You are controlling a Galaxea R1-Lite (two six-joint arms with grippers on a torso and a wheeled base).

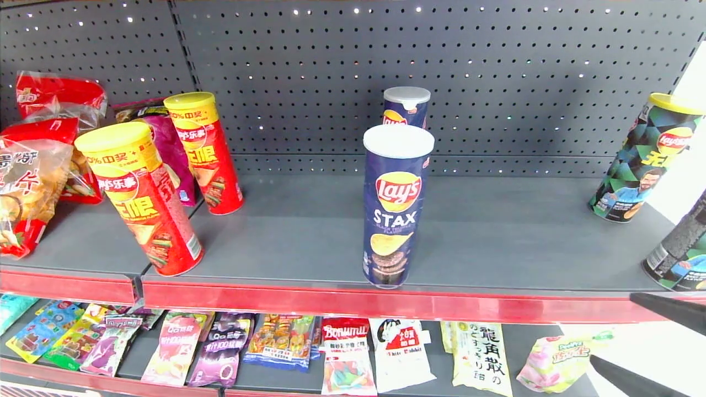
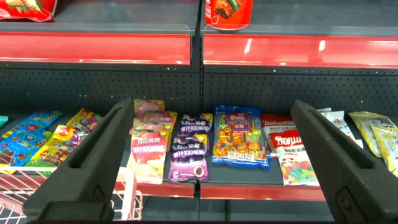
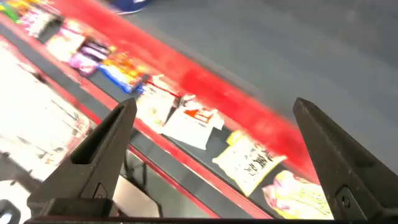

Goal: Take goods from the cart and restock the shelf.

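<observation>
Hovering by the shelf (image 1: 496, 231), left gripper (image 2: 211, 106) and right gripper (image 3: 214, 106) gape wide, nothing held; seems between picks, so next probably means grabbing goods from the cart (image 2: 25, 177).

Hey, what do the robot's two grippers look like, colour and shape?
The left gripper and the right gripper look alike. Each has two matte black jaws, shaped as long flat-sided wedges that taper to blunt tips, with a small round screw hole near the wide end.
</observation>
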